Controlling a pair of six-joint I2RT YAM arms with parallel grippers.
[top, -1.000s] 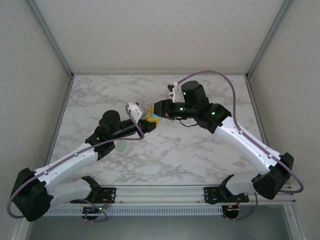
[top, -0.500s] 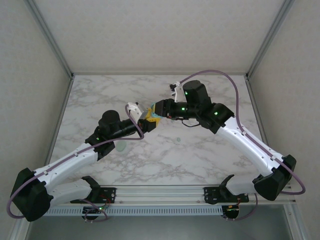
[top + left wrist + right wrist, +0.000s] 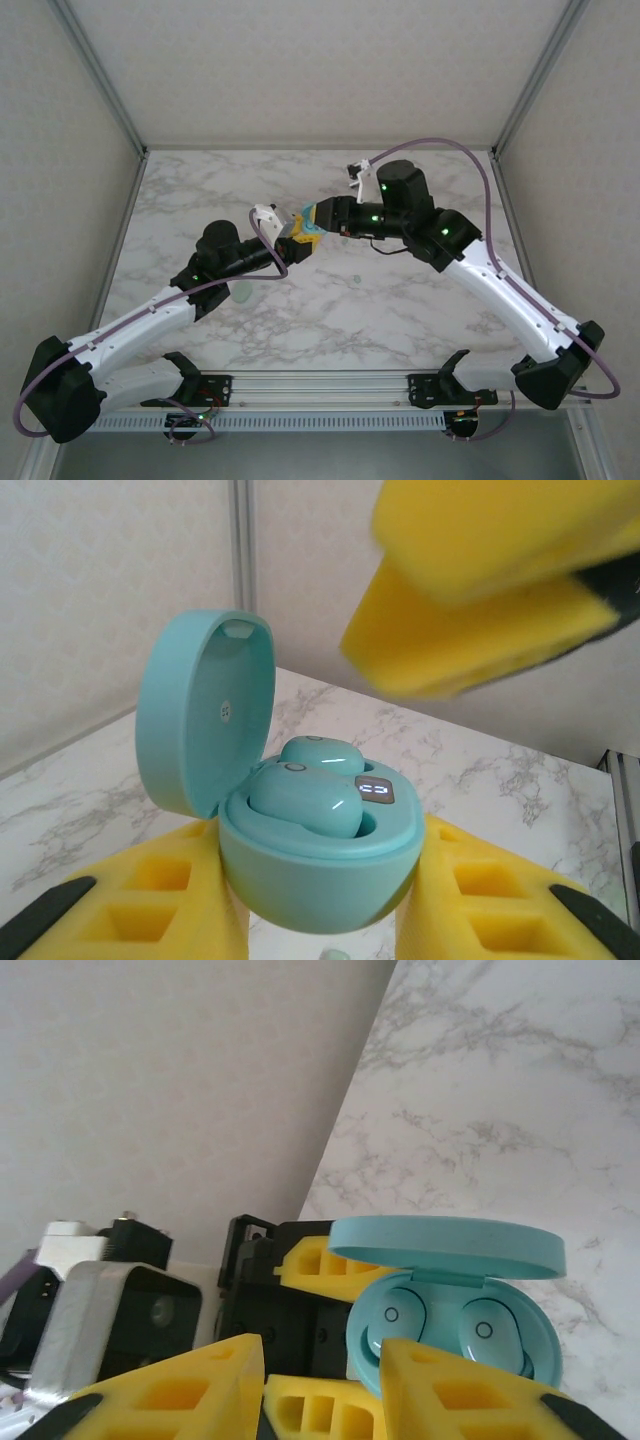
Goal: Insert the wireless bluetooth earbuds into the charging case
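Observation:
My left gripper (image 3: 320,915) is shut on the base of the teal charging case (image 3: 320,870), held above the table with its lid (image 3: 205,715) open. Two teal earbuds (image 3: 305,800) (image 3: 322,752) sit in its wells beside a small lit display. In the right wrist view the same case (image 3: 440,1355) faces me, with both earbuds (image 3: 392,1317) (image 3: 487,1330) seated. My right gripper (image 3: 325,1360) is open just in front of the case, with nothing between its yellow fingers (image 3: 480,580). From above, the case (image 3: 308,218) sits between the left gripper (image 3: 298,240) and the right gripper (image 3: 318,214).
A tiny pale bud-sized thing (image 3: 357,279) lies on the marble table (image 3: 420,300) right of centre. A pale oval case (image 3: 245,292) sits partly under my left forearm. White walls stand behind and beside the table.
My right gripper's jaws have parted a little and drawn back from the case, and the right arm has shifted up and to the right. The left arm and the case have stayed still.

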